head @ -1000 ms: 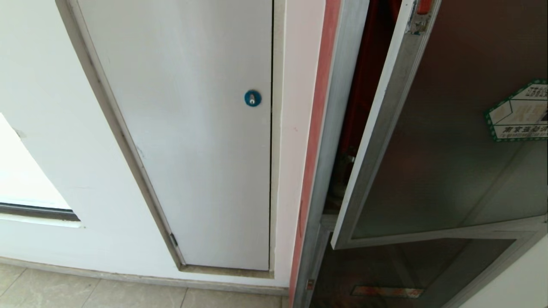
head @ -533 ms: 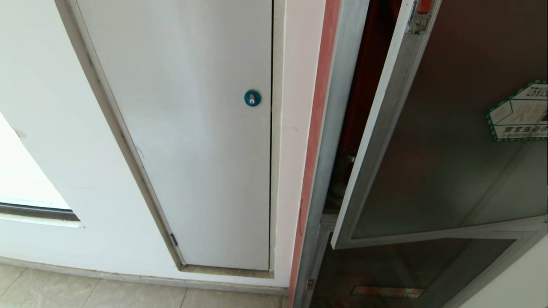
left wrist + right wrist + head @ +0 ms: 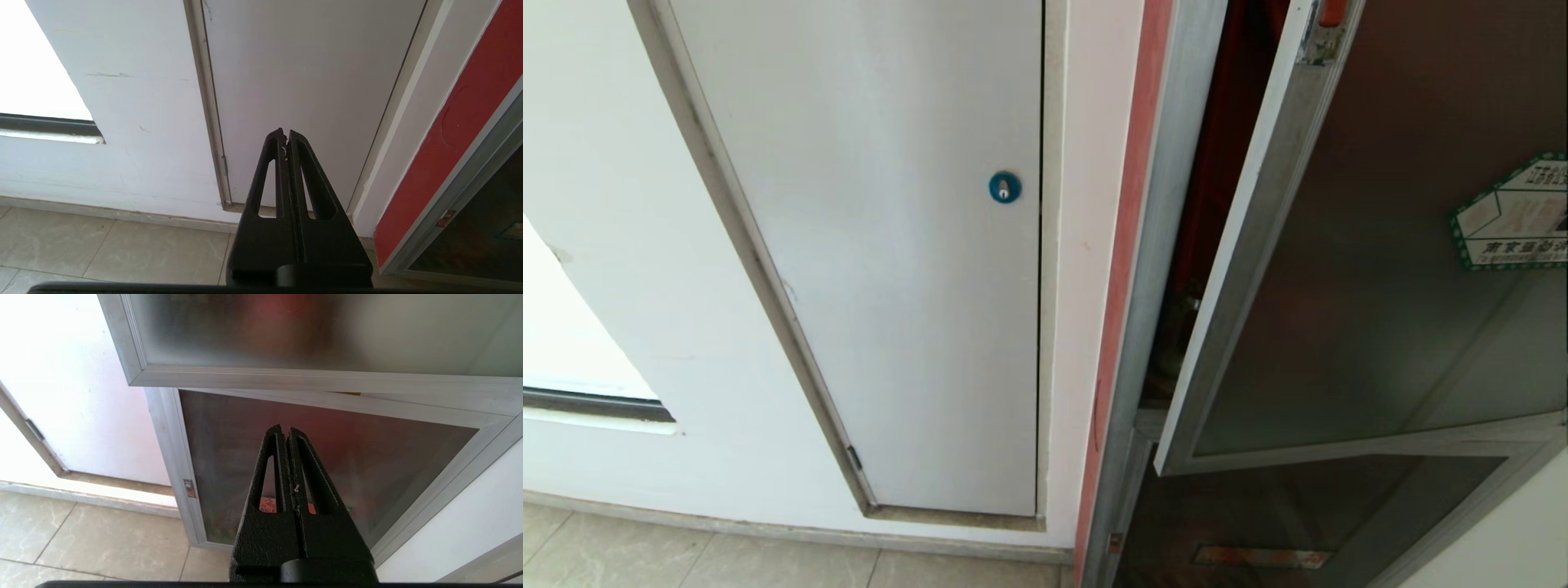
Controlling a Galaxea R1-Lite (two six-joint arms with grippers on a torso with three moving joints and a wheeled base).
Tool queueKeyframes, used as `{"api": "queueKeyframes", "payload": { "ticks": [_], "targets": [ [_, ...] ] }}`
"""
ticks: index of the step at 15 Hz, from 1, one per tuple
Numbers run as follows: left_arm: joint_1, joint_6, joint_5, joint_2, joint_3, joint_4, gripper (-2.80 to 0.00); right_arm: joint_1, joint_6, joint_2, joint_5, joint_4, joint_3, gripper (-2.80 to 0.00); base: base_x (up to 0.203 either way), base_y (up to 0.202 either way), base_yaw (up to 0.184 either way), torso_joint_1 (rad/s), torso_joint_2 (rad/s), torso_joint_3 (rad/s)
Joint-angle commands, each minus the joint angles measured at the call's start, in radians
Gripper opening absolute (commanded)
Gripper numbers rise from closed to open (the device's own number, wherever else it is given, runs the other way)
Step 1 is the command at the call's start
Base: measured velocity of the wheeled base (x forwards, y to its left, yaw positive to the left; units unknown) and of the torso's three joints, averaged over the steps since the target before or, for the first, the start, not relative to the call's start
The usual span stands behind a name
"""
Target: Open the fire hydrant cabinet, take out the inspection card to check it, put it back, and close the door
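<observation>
The door (image 3: 1372, 269), its long side upright, stands ajar from the cabinet (image 3: 1168, 245), above and beyond the right gripper (image 3: 285, 430); both grippers' fingers are pressed together, the left gripper (image 3: 285, 134) empty too.

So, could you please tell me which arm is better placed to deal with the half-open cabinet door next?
Probably the right. Its shut tool faces the door and the lower glass panel. The left tool, also shut, faces the white panel beside the cabinet.
</observation>
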Motion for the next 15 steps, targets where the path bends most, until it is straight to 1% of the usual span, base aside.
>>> {"api": "queueKeyframes", "payload": {
  "ticks": [1, 7, 11, 12, 15],
  "targets": [
    [0.0, 0.0, 0.0, 0.0, 0.018, -0.001, -2.8, 0.0, 0.0, 0.001, 0.001, 0.0, 0.0, -2.8, 0.0, 0.0, 0.0, 0.0, 0.0, 0.0],
    [0.0, 0.0, 0.0, 0.0, 0.018, -0.002, -2.8, 0.0, 0.002, 0.001, 0.001, 0.0, 0.0, -2.8, 0.0, 0.0, 0.0, 0.0, 0.0, 0.0],
    [0.0, 0.0, 0.0, 0.0, 0.018, -0.001, -2.8, 0.0, 0.026, 0.001, -0.003, 0.0, 0.0, -2.8, 0.0, 0.0, 0.0, 0.0, 0.0, 0.0],
    [0.0, 0.0, 0.0, 0.0, 0.018, -0.001, -2.8, 0.001, 0.055, 0.001, -0.014, 0.003, -0.001, -2.8, 0.0, 0.0, 0.0, 0.0, 0.0, 0.0],
    [0.0, 0.0, 0.0, 0.0, 0.018, -0.001, -2.8, 0.0, 0.06, 0.001, -0.019, 0.004, -0.003, -2.8, 0.0, 0.0, 0.0, 0.0, 0.0, 0.0]
  ]
}}
